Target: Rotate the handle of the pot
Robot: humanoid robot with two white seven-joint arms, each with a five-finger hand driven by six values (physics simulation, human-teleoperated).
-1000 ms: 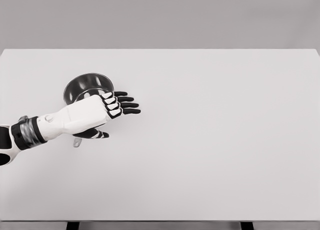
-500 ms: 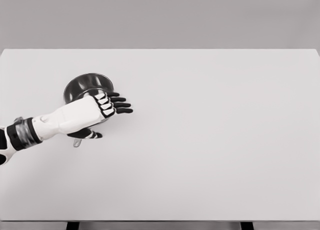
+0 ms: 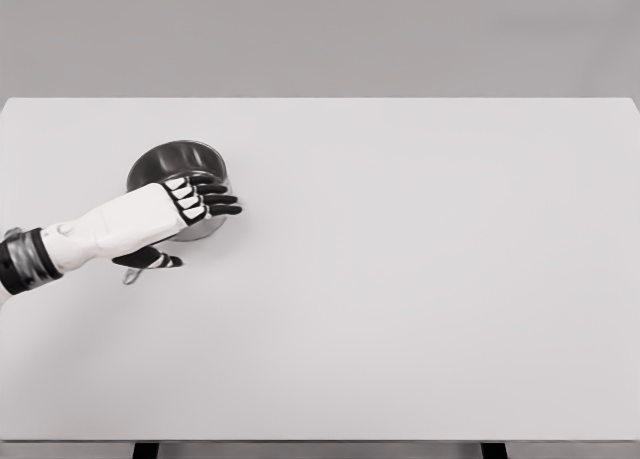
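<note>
Steel pot [image 3: 165, 162] near table's [image 3: 420, 309] left edge; left hand [image 3: 165, 214] above it, turning its handle.

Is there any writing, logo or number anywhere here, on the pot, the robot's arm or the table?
None can be read.
Pot: plain dark metal, no brand or mark showing.
Left hand: white shell and black fingers, no label or number.
Table: bare white surface, no print or sign.
Pot handle: only its end peeks out under the hand, too small to show any stamp.
</note>
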